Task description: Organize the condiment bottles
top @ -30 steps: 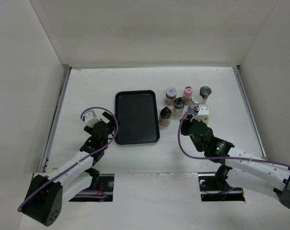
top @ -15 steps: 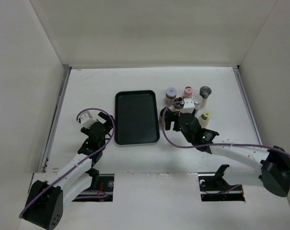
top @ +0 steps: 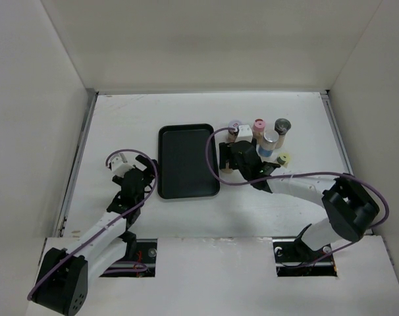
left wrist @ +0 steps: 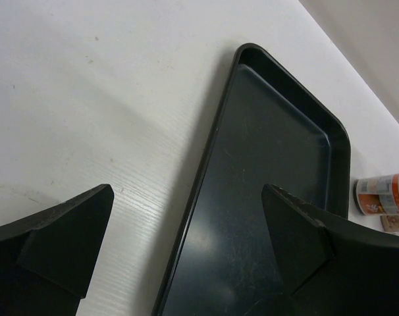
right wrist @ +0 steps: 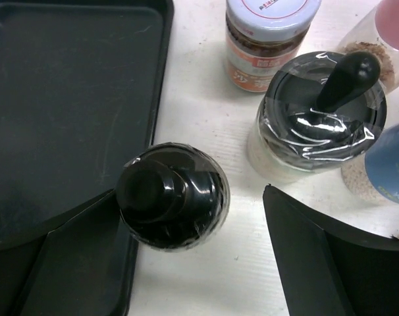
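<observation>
The right gripper [right wrist: 188, 192] is spread wide, straddling one black-capped bottle [right wrist: 170, 194] without squeezing it. The bottle stands nearer the finger on the tray side, just beside the single black tray [right wrist: 68, 99]. Ahead of the fingers stand one black-lidded jar [right wrist: 321, 112] and one lilac-capped jar [right wrist: 272, 33]. Off to its right are four more: a pink-capped bottle [top: 258, 124], a grey-capped bottle [top: 282, 124], a blue-labelled bottle [top: 269, 141] and a yellow-capped bottle [top: 284, 158], seven in all. The left gripper [left wrist: 186, 187] is spread and empty, with the tray's rim between its fingers.
</observation>
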Controlling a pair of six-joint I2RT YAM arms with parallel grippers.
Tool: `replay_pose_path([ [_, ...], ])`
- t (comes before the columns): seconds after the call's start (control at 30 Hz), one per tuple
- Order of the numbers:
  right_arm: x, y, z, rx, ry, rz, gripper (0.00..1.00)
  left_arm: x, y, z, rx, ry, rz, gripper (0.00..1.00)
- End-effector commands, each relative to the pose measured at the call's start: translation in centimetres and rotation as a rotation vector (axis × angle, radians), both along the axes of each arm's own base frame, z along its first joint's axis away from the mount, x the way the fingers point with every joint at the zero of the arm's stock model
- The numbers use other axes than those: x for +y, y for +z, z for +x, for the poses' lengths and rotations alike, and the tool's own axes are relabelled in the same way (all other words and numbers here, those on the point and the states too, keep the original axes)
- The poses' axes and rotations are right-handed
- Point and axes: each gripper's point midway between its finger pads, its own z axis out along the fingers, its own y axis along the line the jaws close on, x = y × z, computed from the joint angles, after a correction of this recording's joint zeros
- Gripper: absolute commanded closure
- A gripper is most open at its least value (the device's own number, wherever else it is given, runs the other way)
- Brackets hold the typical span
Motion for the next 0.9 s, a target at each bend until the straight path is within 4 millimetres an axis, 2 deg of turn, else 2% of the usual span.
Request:
replay_pose_path([
  [0.0, 1.4, 2.3, 1.7, -0.060, 0.008, 0.051, 0.08, -0.5, 0.8, 0.5, -0.038, -0.015, -0.037, 0.00],
  [0.13, 1.9, 2.2, 2.1, -0.057, 0.012, 0.046, 0.15, -0.5, 0.5, 0.7, -0.032, -0.016, -0.042, 0.00],
  [0.2, 1.9, 2.2, 2.2, -0.060, 0.007, 0.033, 0.26, -0.8, 0.5, 0.7, -0.030, -0.032, -0.048, 0.00],
  [0.3, 1.2, 3.3, 2.3, -0.095, -0.018, 0.032, 0.41, -0.6, 0.5, 0.8, -0.035, -0.023, -0.053, 0.00],
  [0.4, 1.3, 5.3, 1.9, -0.137, -0.018, 0.039, 0.48, -0.8, 0.3, 0.8, -0.024, -0.036, -0.059, 0.00],
  [0.57, 2.4, 11.1, 1.9, -0.237, -0.004, 0.122, 0.48, 0.0, 0.8, 0.9, -0.048, -0.003, -0.064, 0.00],
  [0.67, 5.8, 12.0, 3.2, -0.234, 0.064, 0.165, 0.49, 1.1, 1.1, 0.5, -0.065, 0.033, -0.080, 0.00],
  [0.8, 12.5, 11.5, 5.3, -0.226, 0.145, 0.187, 0.48, 2.7, 1.0, 0.0, -0.081, 0.097, -0.099, 0.00],
  [0.87, 15.0, 11.2, 6.7, -0.230, 0.162, 0.183, 0.49, 2.9, 0.6, -0.2, -0.063, 0.103, -0.110, 0.00],
])
